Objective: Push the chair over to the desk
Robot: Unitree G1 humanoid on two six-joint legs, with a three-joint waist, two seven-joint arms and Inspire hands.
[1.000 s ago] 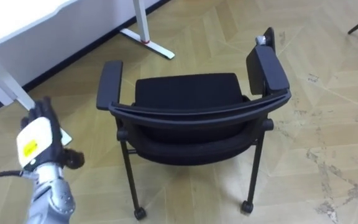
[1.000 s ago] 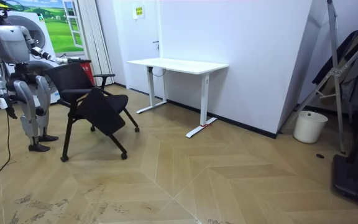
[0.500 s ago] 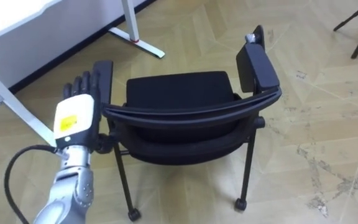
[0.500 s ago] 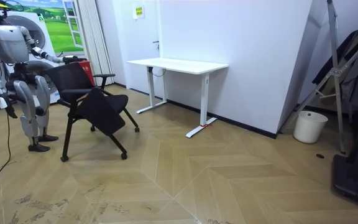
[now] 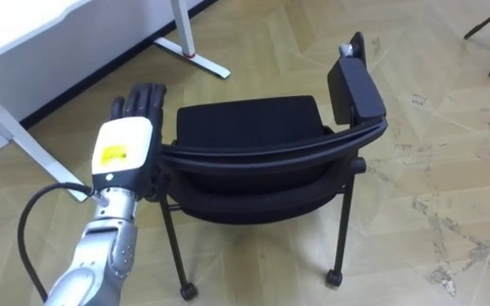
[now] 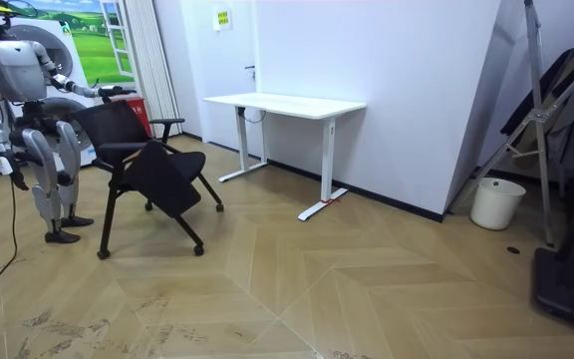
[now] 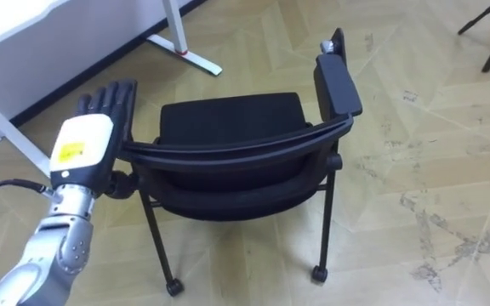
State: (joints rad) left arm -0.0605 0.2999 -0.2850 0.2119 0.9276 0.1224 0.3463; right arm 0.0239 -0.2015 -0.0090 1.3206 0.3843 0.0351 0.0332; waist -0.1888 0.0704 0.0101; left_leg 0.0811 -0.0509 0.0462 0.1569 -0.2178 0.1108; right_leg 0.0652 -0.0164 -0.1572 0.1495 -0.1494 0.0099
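One chair (image 5: 253, 127), one white desk (image 5: 15, 25), one white bucket (image 6: 496, 202) — and the robot, standing behind the chair at the room view's left.

The chair is black, with a padded seat, a curved backrest (image 5: 270, 155) and thin dark metal legs. Two of its small wheels (image 5: 190, 291) show at the rear legs nearest the robot. It has two armrests: the right armrest (image 5: 356, 85) is in plain sight, the left one lies mostly under the robot's hand. The chair stands on the wooden floor (image 5: 449, 153) just beside the desk, seat facing away from the robot, with the desk's foot (image 5: 196, 58) beyond its left front corner.

The left hand (image 5: 126, 144) is spread flat, fingers (image 5: 145, 98) straight and pointing forward, laid over the chair's left armrest where it meets the backrest; it grasps nothing.

The right hand (image 6: 11, 172) hangs at the robot's side — I cannot tell its state.
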